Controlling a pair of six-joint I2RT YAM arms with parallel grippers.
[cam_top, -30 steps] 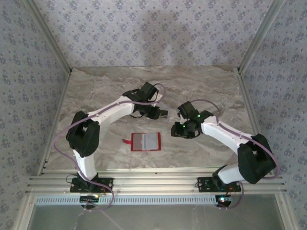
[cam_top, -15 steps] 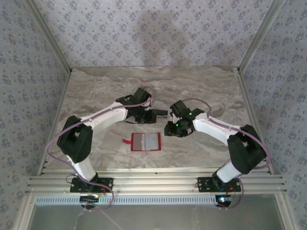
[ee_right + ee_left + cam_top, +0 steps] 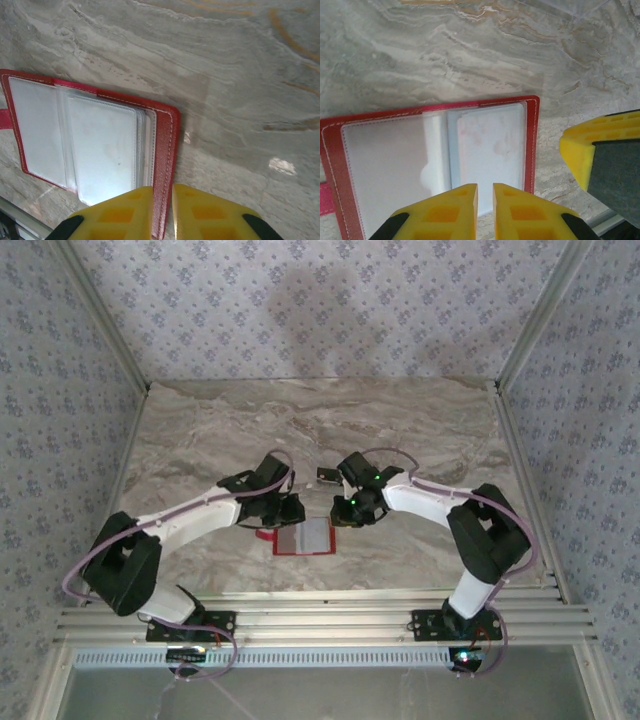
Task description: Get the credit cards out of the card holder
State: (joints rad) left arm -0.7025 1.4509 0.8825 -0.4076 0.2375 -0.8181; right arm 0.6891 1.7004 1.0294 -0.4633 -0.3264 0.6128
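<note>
- Both arms have swung in and down from where they hung a second ago; my left gripper (image 3: 287, 512) now sits over the far left edge of the card holder (image 3: 303, 537), my right gripper (image 3: 344, 511) over its far right corner.
- Seen from the left wrist, the left gripper (image 3: 485, 202) is narrow, its yellow fingers (image 3: 445, 212) drawn to a thin slit with nothing clamped between them.
- Seen from the right wrist, the right gripper (image 3: 162, 207) is just as narrow; the holder's red edge shows through the slit, and I cannot tell whether the fingers touch it.
- One finger of the right gripper juts into the left wrist view at the right, just beside the holder's edge.
- Lying open and flat on the marble counter (image 3: 420, 420), near the front and between the two arms, the card holder (image 3: 167, 135) has its strap tab (image 3: 262, 535) pointing left.
- Pale credit cards (image 3: 102, 150) are still tucked inside the clear window sleeves.
</note>
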